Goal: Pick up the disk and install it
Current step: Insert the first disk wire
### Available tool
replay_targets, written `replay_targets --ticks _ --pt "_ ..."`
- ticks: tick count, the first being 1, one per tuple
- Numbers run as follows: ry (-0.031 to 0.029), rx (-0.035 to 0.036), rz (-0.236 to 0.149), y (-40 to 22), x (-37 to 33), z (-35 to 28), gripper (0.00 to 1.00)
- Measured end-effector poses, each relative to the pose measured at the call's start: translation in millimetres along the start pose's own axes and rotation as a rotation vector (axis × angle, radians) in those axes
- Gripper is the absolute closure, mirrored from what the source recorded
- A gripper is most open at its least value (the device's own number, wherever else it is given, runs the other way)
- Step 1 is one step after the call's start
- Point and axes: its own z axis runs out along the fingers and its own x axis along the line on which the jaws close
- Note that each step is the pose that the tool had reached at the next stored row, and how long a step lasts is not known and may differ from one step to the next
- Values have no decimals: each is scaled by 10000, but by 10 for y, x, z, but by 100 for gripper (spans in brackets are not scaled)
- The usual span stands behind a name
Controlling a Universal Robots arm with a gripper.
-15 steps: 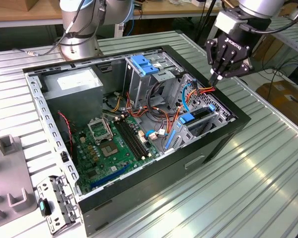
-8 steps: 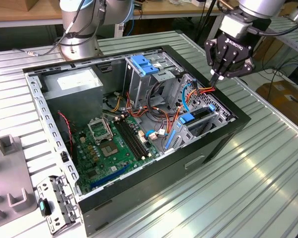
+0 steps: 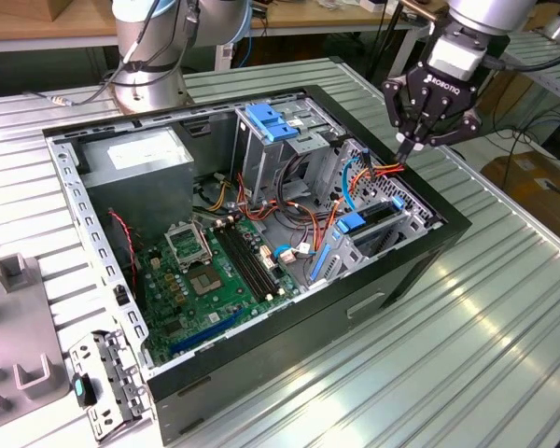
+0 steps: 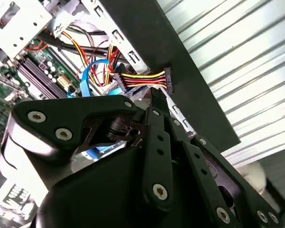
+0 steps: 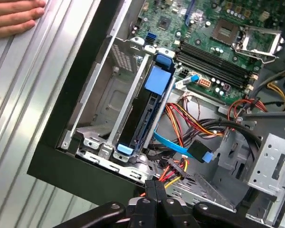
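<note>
The disk (image 3: pixel 369 222) stands on edge in the drive bay at the case corner on the exterior view's right, a dark drive in a bright blue carrier. In the first wrist view the disk (image 5: pixel 143 111) lies between silver bay rails with its blue tab toward the motherboard. My gripper (image 3: pixel 406 149) hangs just above the case's back edge beyond the bay, fingers pressed together with nothing between them. Its tips (image 5: pixel 154 186) sit close to the red, yellow and black power cable plug (image 4: pixel 167 79). In the second wrist view the gripper (image 4: pixel 156 97) points at that plug.
A tall silver cage with a light-blue latch (image 3: pixel 266 121) rises mid-case. The motherboard (image 3: pixel 215 271) and power supply (image 3: pixel 135 154) fill the rest of the open case. A thin blue cable (image 5: pixel 173 145) crosses beside the bay. A person's hand (image 5: pixel 14 16) rests on the ribbed table. Grey fixtures (image 3: pixel 19 373) stand on the exterior view's left.
</note>
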Motion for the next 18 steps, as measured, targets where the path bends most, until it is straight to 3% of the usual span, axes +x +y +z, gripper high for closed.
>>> replay_targets --ticks 5,18 --pt "19 15 -1651 -2 1 2 89" --pt "48 38 -4064 -2 1 13 89"
